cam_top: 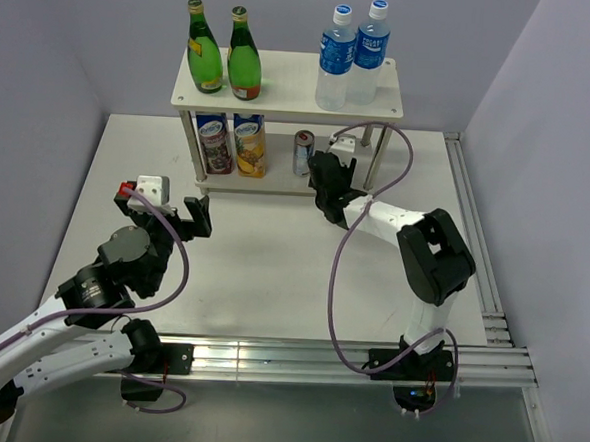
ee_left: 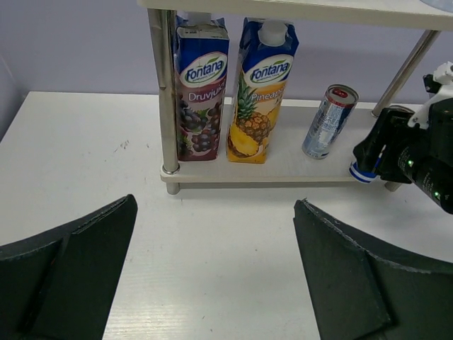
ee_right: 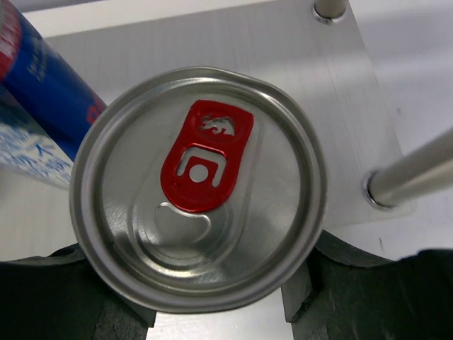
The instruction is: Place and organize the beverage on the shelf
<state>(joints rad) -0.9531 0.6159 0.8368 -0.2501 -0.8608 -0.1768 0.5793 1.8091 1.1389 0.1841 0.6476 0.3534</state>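
Note:
The shelf [cam_top: 288, 92] stands at the back of the table. Its top board holds two green glass bottles [cam_top: 225, 54] and two water bottles [cam_top: 353, 54]. Its lower board [ee_left: 283, 168] holds a purple juice carton [ee_left: 201, 88], a yellow pineapple carton [ee_left: 260, 92] and a silver-blue can [ee_left: 329, 120]. My right gripper [cam_top: 327, 188] is at the lower board's right front and is shut on a second can, whose silver top with a red tab [ee_right: 202, 184] fills the right wrist view. The standing can [ee_right: 42, 92] is just beside it. My left gripper [ee_left: 212, 209] is open and empty, in front of the shelf's left side.
A silver shelf post [ee_right: 407, 177] stands close to the right of the held can. Another post [ee_left: 164, 85] is left of the purple carton. An aluminium rail [cam_top: 479, 242] runs along the table's right edge. Grey walls close in the back and sides.

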